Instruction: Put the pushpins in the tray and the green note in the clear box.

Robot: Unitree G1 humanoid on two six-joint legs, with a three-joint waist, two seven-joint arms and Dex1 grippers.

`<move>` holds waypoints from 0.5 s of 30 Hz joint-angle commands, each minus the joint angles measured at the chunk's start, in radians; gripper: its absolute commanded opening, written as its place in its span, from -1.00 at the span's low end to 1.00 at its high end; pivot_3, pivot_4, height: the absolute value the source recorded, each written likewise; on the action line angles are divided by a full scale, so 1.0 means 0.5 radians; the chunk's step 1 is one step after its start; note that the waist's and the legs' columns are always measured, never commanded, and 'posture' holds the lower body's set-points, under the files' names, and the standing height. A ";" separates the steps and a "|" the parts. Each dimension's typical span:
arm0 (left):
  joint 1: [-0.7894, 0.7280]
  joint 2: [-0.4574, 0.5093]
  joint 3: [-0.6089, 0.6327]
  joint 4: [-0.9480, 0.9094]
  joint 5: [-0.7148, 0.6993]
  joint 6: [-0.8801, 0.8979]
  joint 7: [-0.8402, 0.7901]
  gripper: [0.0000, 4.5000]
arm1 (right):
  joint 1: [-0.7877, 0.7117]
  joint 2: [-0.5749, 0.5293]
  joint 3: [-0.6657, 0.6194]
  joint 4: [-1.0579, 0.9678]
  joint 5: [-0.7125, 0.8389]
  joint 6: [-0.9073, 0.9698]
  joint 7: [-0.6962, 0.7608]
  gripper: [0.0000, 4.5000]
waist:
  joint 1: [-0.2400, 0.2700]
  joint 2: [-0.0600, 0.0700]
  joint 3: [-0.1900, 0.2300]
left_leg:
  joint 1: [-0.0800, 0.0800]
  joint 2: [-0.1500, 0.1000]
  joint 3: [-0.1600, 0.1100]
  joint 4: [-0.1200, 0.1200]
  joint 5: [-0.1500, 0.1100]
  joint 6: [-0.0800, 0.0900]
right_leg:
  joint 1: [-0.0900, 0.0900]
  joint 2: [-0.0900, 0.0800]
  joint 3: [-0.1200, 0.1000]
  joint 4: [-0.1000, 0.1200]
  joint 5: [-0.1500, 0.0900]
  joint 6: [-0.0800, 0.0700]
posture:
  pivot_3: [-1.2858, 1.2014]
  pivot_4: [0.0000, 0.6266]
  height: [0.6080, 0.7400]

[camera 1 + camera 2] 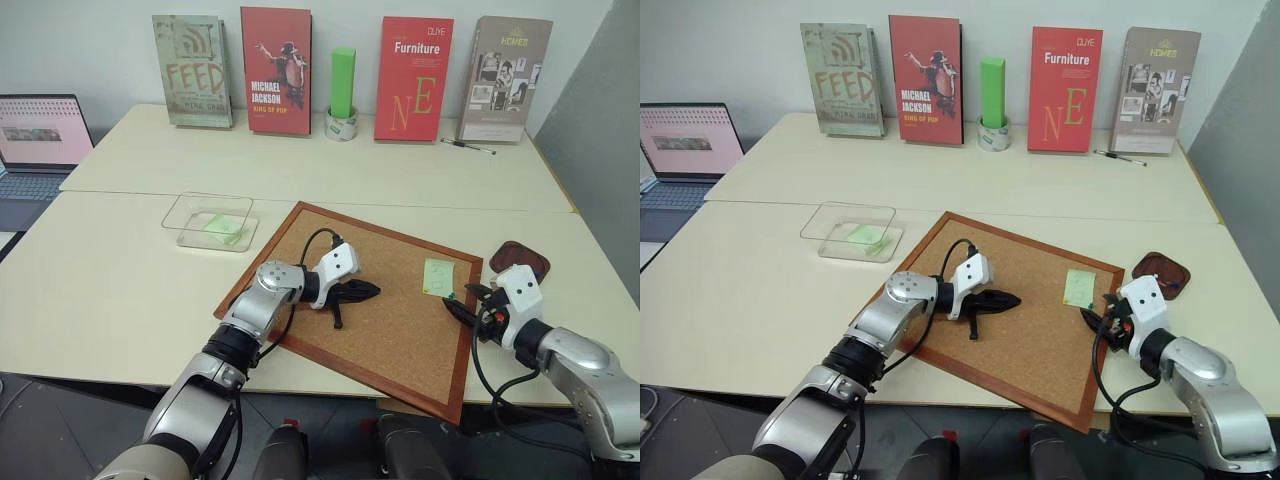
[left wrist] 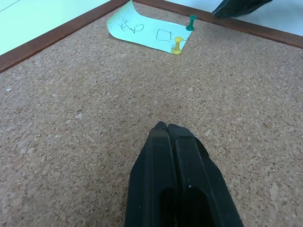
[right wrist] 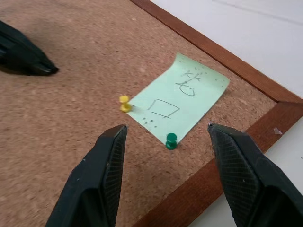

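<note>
Green note sits on corkboard w/ yellow pin & green pin at two corners. Right gripper jaws apart, near it; left gripper shut. Tray partly behind right gripper; clear box holds green paper.

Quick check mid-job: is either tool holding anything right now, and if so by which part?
Nothing is held. The left tool is shut on nothing over the corkboard. The right tool is open before the green note, which two pushpins pin down.
</note>
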 commanded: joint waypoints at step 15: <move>0.049 0.033 -0.044 0.066 0.106 0.049 0.024 -1.00 | -0.072 0.066 0.046 0.106 -0.110 -0.132 -0.071 -0.74 | 0.000 0.000 0.000 | -0.001 0.000 0.000 0.000 0.000 0.000 | 0.000 0.000 0.000 0.000 0.000 0.000 | 0.03 -0.52 1.00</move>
